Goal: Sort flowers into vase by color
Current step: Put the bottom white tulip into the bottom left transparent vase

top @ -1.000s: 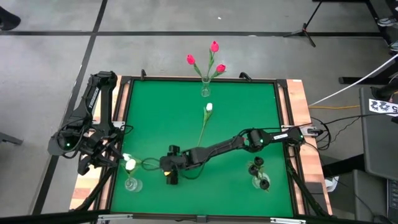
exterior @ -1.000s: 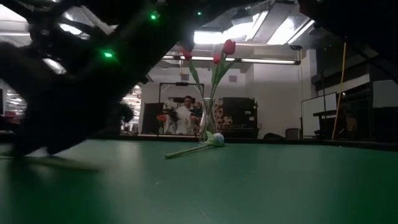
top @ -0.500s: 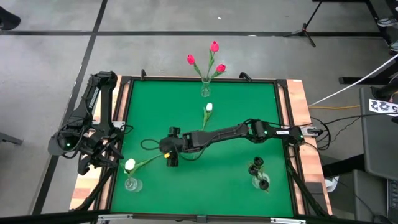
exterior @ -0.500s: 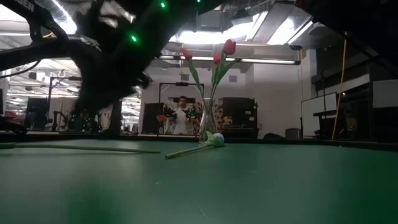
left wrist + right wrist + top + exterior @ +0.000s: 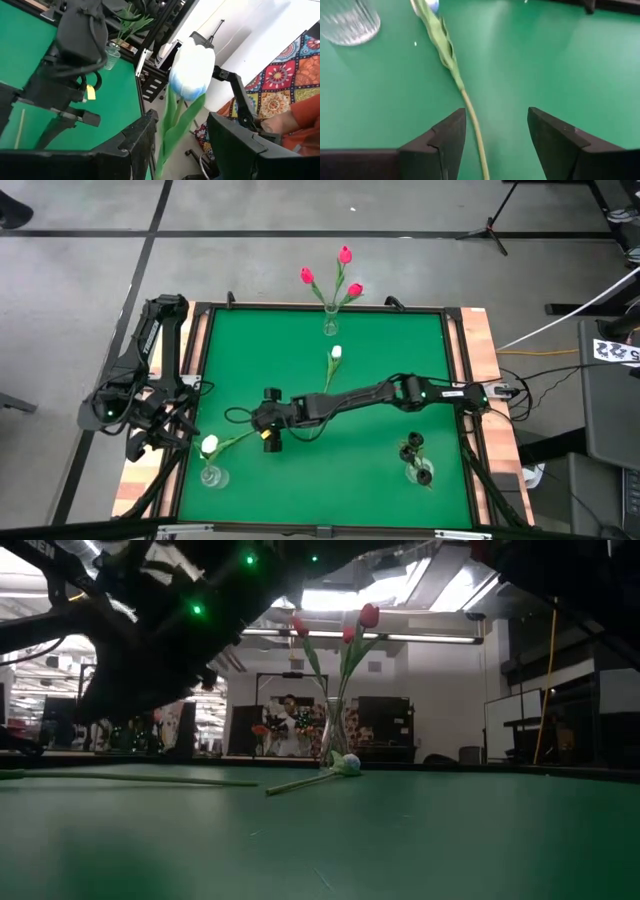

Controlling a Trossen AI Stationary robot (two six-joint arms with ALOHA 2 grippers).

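The right arm has pulled away from the near edge toward the middle of the counter (image 5: 400, 380). In the low view its dark bulk has lifted clear, so the long stem behind it shows.

The right end effector (image 5: 264, 436) hovers low with its fingers apart, clamped on nothing. A white tulip (image 5: 442, 45) lies flat on the counter in front of it. The tulip's head is just beside the near-left glass vase (image 5: 347, 22), and its stem runs back between the open fingers. This looks like a flower brought close to the glass vase but not yet stood in it.

The left end effector (image 5: 182, 145) waits at the counter's left edge, also with fingers apart. Another white tulip head (image 5: 192, 70) rises close in front of it, its stem and leaves passing between the fingers.

A further white tulip (image 5: 333, 360) lies mid-counter, its head close to the far vase. The pink tulips (image 5: 340, 275) stand in the far vase and the black tulips (image 5: 415, 455) in the near-right one, so only the whites seem left to sort.

The right wrist view and the low view show that the stem lies free on the counter. Only the left wrist view shows the raised head, which merges with the other white tulip in the high view. The low view shows a person (image 5: 290, 725) in the room beyond.
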